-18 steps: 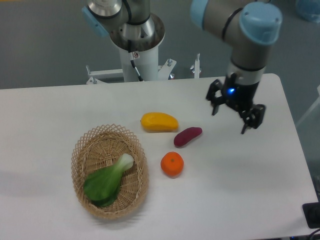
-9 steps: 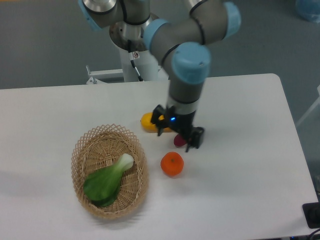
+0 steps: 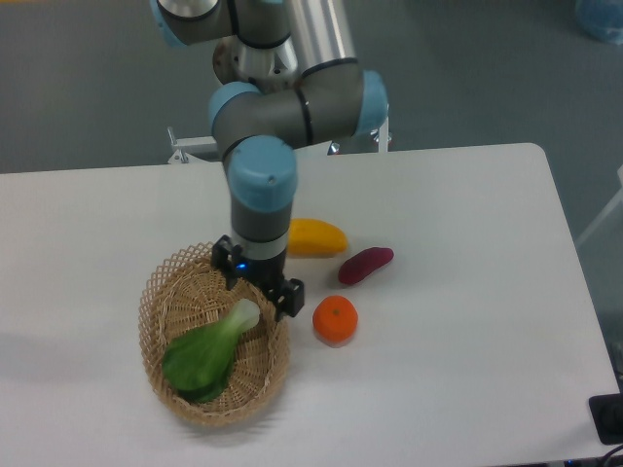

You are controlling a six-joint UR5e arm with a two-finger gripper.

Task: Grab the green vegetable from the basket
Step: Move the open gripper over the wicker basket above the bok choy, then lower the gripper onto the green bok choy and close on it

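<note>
The green vegetable (image 3: 206, 353), a bok choy with dark leaves and a pale stem end, lies inside the tan wicker basket (image 3: 160, 298) at the lower left of the table. Its stem end points up and to the right. My gripper (image 3: 259, 282) hangs over the basket's upper right rim, just above the stem end. Its two black fingers stand apart, open, with nothing between them.
An orange (image 3: 335, 319) sits just right of the basket. A purple sweet potato (image 3: 365, 265) and a yellow fruit (image 3: 315, 236) lie behind it, the fruit partly hidden by my arm. The arm's base (image 3: 263, 68) stands at the table's far edge.
My gripper has swept from the right side of the table leftward, past the purple sweet potato, to the basket's rim. The produce has not moved.
</note>
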